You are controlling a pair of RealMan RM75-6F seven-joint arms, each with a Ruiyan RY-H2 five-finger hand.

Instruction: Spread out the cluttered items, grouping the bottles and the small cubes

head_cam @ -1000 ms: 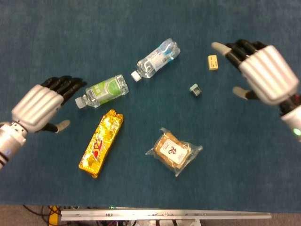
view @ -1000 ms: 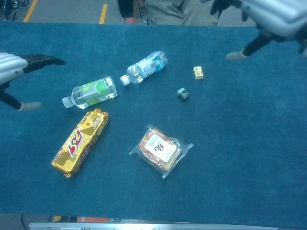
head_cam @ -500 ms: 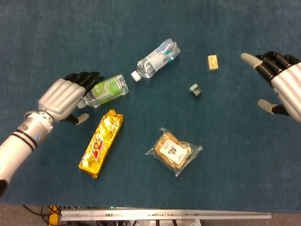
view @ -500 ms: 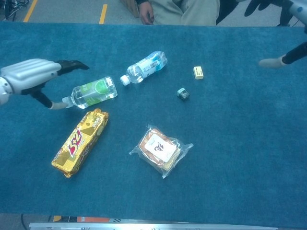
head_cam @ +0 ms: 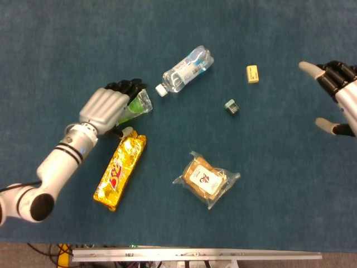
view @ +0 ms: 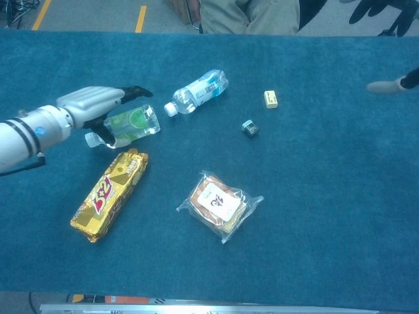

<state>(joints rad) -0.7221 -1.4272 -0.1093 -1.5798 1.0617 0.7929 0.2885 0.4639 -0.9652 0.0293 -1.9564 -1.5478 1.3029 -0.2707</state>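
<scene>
The left robot hand [head_cam: 106, 107] lies over the green-label bottle [view: 131, 123] on the worktop [head_cam: 279, 184], fingers draped across it; whether they actually clamp it I cannot tell. The right robot hand [head_cam: 337, 92] hangs spread and empty, well apart from everything. A loose hold could roll the bottle into the gold snack bar [head_cam: 120, 169] just beside it.

Teal carpeted table [view: 327, 248], yellow-striped floor [view: 85, 16]

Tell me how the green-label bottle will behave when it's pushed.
Lying on its side, the green-label bottle will probably roll rather than slide. It looks like thin clear plastic, so likely light and squeezable. The left robot hand covers part of it, so fill level is unclear.
</scene>
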